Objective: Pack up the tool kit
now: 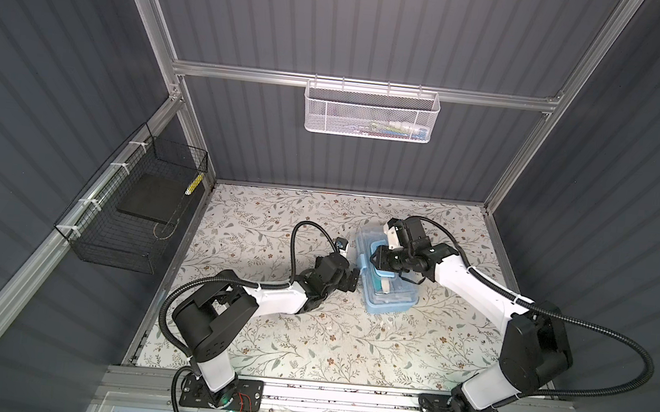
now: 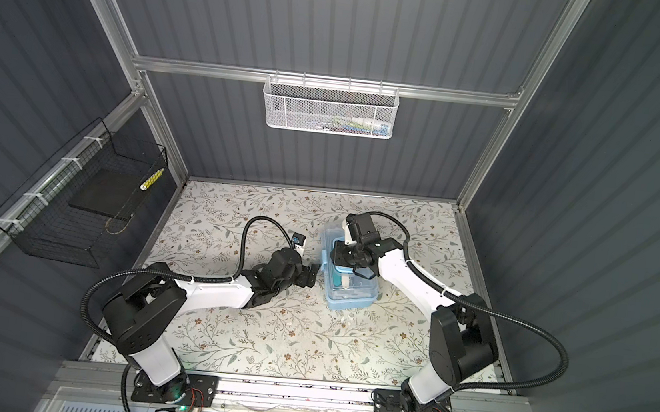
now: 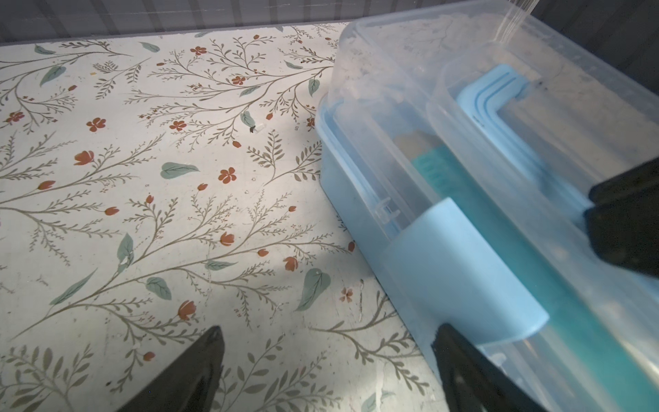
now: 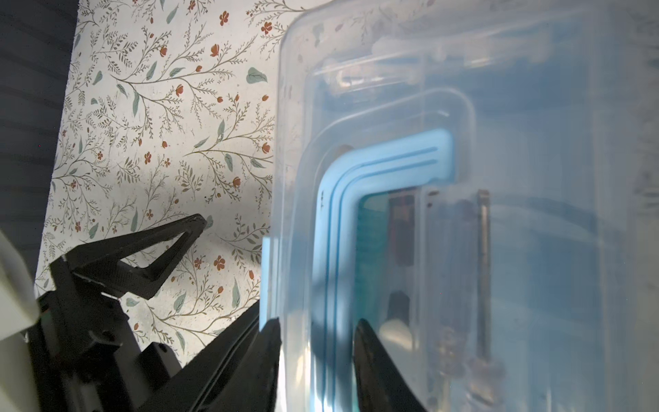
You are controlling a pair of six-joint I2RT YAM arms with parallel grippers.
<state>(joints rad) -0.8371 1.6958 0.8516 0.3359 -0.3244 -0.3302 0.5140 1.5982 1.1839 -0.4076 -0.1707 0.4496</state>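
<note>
**Tool kit on the counter, both claws at it**

In both top views the tool kit (image 1: 391, 303) rests on the floral counter (image 1: 264, 334), with the right claw (image 1: 375, 257) over its lid.

Left wrist: the left claw (image 3: 328, 328) is spread, one fingertip beside the kit's latch (image 3: 456, 271).

Right wrist: the right claw is part-spread over the folded handle (image 4: 385, 157) — pinching or not, I cannot tell.

The kit is likely light, stiff, slick plastic, best lifted by the handle. No writing is legible.

Dark grey ribbed wall panels (image 1: 360, 22), aluminium frame rail (image 1: 250, 74). Floral-print tabletop (image 1: 306, 338). White mesh basket (image 1: 350, 113) on rear rail; black wire basket (image 1: 106, 250) left side.
</note>
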